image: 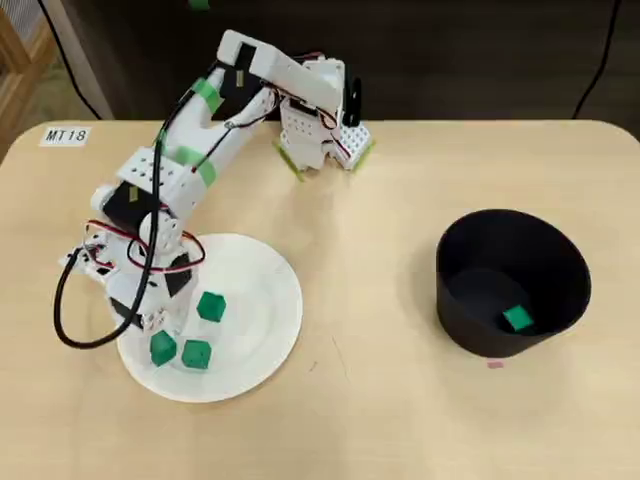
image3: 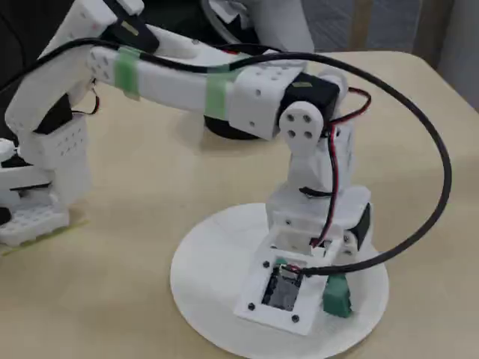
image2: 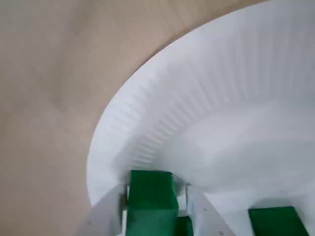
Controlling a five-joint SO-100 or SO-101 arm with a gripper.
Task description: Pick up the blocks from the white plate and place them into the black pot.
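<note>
On the left of the overhead view lies the white plate (image: 262,285) with three green blocks on it. My gripper (image: 160,338) reaches down onto the plate's left part, around one block (image: 163,348). In the wrist view that block (image2: 150,196) sits tight between my two white fingers (image2: 112,212), still low on the plate (image2: 221,98), with a second block (image2: 278,221) to its right. The other two blocks (image: 211,306) (image: 197,354) lie free. At the right stands the black pot (image: 560,262), holding one green block (image: 517,318).
The arm's base (image: 322,135) is at the table's back edge, and a black cable (image: 62,300) loops out left of the plate. In the fixed view the wrist hides the fingers; one block (image3: 337,295) shows beside it on the plate (image3: 202,295). Bare wood lies between plate and pot.
</note>
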